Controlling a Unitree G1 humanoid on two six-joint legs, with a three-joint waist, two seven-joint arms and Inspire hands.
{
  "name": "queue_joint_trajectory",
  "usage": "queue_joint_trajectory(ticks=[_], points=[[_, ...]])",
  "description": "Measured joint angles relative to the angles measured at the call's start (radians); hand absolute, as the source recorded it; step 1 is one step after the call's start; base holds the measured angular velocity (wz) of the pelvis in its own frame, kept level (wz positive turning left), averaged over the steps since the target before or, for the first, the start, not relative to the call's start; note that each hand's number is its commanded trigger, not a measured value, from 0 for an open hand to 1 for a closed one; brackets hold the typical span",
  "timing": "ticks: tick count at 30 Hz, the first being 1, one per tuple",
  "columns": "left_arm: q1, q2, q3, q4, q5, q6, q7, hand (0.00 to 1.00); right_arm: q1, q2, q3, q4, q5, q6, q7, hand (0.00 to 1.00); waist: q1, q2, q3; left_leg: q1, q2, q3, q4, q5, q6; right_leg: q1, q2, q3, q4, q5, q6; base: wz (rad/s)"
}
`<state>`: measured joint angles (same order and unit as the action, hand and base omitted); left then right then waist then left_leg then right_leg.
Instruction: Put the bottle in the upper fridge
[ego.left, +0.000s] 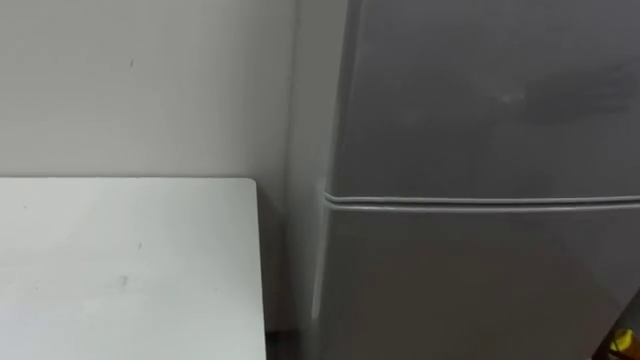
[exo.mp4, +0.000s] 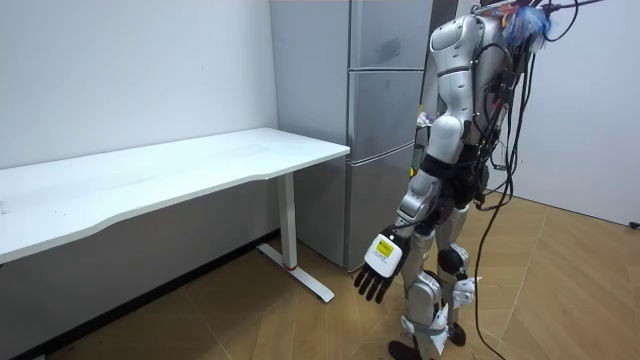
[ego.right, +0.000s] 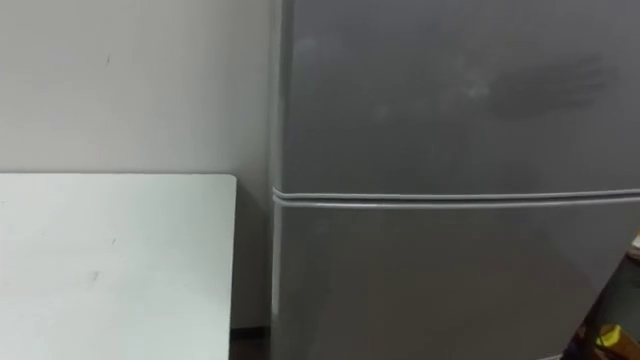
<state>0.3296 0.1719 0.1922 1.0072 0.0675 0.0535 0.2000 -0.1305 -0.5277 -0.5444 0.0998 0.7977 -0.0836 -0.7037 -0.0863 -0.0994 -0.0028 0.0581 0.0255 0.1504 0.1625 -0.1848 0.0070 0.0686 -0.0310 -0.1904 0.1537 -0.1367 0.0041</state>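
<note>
The grey fridge (ego.left: 480, 180) stands right in front of me with both doors closed. A seam (ego.left: 480, 201) divides the upper door (ego.right: 450, 90) from the lower one. In the room view I stand upright close to the fridge (exo.mp4: 385, 120). My left hand (exo.mp4: 380, 262) hangs low at knee height, fingers straight and holding nothing. At the lower right edge of the eye views a dark shape with a yellow patch (ego.left: 622, 342) pokes in, something standing beyond the fridge's right edge. I cannot make out a bottle.
A white table (ego.left: 120, 260) stands to the left of the fridge against the pale wall, with a narrow gap between them. In the room view the table (exo.mp4: 180, 170) runs far to the left on white legs. Wooden floor (exo.mp4: 560, 280) lies around me.
</note>
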Motion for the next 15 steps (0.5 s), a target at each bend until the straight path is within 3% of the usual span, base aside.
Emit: queue_joint_trajectory(ticks=[6, 7, 11, 15], points=[[-0.003, -0.004, -0.001, -0.004, -0.037, 0.008, 0.005, 0.0, 0.136, 0.061, 0.001, 0.148, 0.041, 0.001, -0.015, 0.0, 0.006, 0.011, 0.0005, 0.004, -0.001, 0.004, -0.001, 0.0, 0.001, 0.003, -0.001, 0.008, 0.0, 0.0, 0.0, -0.03], [-0.003, -0.004, -0.001, -0.005, -0.041, 0.012, 0.005, 0.0, 0.168, 0.081, 0.003, 0.171, 0.041, 0.0, -0.013, 0.0, 0.004, 0.018, -0.0033, 0.005, -0.002, 0.002, -0.001, 0.0, 0.001, 0.006, -0.002, 0.005, -0.003, -0.001, 0.0, 0.06], [-0.011, -0.005, -0.001, -0.005, -0.06, 0.018, 0.004, 0.0, 0.242, 0.184, 0.005, 0.277, 0.108, 0.006, -0.026, 0.0, 0.008, 0.024, -0.0011, 0.013, -0.003, 0.002, 0.001, -0.001, 0.0, 0.005, -0.002, 0.006, -0.002, -0.016, 0.001, 0.04], [-0.01, -0.015, 0.001, -0.006, -0.067, 0.014, 0.002, 0.0, 0.264, 0.237, 0.017, 0.4, 0.118, 0.004, -0.029, 0.0, 0.009, 0.039, -0.0005, 0.011, -0.004, 0.002, 0.002, -0.001, 0.0, 0.0, -0.002, 0.01, -0.002, -0.019, 0.002, 0.0]])
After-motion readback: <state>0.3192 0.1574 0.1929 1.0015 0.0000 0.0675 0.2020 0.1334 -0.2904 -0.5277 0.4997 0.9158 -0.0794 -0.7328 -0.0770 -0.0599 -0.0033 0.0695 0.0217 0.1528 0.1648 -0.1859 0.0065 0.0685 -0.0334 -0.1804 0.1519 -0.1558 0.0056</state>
